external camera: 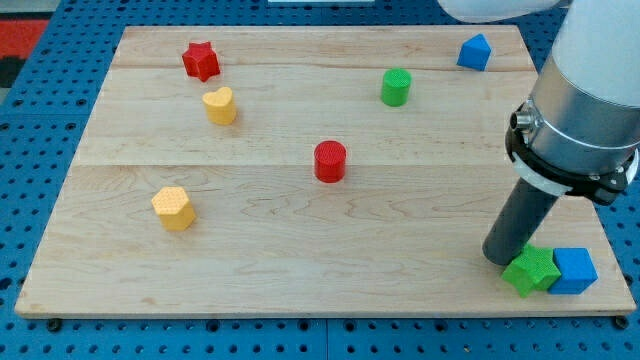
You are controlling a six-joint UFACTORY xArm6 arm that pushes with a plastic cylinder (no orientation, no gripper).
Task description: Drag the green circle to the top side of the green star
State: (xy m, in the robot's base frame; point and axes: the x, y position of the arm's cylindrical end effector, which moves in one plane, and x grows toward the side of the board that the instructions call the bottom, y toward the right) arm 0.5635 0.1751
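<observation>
The green circle [396, 87] stands upright on the wooden board [300, 200] near the view's top, right of centre. The green star [531, 270] lies at the view's bottom right corner, touching a blue cube [574, 270] on its right. My tip [503, 258] is at the lower end of the dark rod, just left of and touching or nearly touching the green star. It is far below and to the right of the green circle.
A red star [201, 60] and a yellow heart [220, 104] sit at the top left. A red cylinder [330, 161] is near the middle. A yellow hexagon [174, 208] is at the left. A blue block [475, 52] sits at the top right.
</observation>
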